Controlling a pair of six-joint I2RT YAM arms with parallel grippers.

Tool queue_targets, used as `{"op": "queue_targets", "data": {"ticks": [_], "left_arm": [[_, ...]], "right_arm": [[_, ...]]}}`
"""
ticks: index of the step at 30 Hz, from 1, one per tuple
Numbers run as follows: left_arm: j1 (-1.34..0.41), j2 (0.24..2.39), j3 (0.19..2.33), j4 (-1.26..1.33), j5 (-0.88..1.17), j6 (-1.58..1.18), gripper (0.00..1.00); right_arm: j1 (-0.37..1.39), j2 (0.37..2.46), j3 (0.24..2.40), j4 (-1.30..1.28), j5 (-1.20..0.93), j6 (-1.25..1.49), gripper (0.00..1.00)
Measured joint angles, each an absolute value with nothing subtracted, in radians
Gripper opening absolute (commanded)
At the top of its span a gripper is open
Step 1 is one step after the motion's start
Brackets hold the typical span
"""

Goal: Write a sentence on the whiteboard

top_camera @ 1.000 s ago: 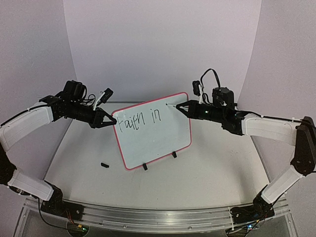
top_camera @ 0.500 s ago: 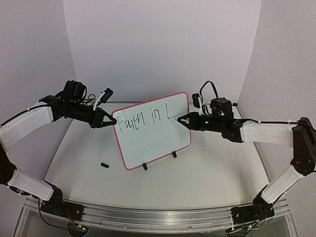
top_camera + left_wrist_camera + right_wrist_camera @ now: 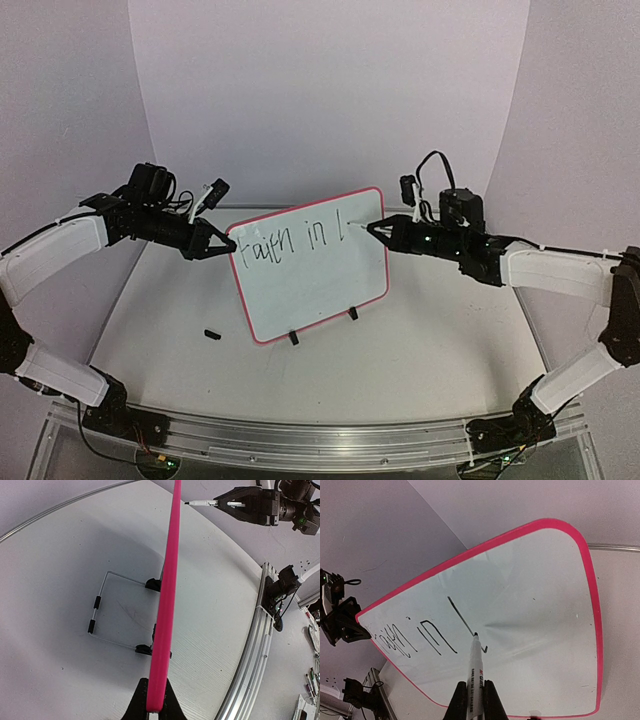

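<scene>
The whiteboard (image 3: 315, 285) stands mid-tabletop (image 3: 430, 350) on black clip feet. Its handwriting reads roughly "faith in", then an L-shaped stroke. The left gripper (image 3: 228, 243) pinches its left frame edge. The right gripper (image 3: 372, 229) grasps a marker (image 3: 476, 675), tip at that stroke, label unreadable. A small black piece (image 3: 211, 334) lies toward the tabletop's left edge.

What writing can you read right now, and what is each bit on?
"faith in L": black handwriting on the whiteboard; the first word is scrawled and uncertain, and the last mark is an L-shaped stroke.
On the marker barrel: red and black print, too small and foreshortened to read.
Nothing else is legible.
</scene>
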State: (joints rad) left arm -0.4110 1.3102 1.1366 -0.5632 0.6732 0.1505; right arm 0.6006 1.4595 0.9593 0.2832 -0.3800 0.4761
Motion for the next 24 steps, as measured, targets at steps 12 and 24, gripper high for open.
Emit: {"op": "queue_targets", "data": {"ticks": [12,24], "left_arm": [[-0.411,1.311,1.137,-0.563,0.673,0.150,0.00],[-0.411,1.310,1.137,-0.563,0.673,0.150,0.00]], "right_arm": [[0.601,1.477,1.016,0.283,-0.387,0.456,0.00],[0.601,1.509,1.020,0.276,-0.372,0.449,0.00]]}}
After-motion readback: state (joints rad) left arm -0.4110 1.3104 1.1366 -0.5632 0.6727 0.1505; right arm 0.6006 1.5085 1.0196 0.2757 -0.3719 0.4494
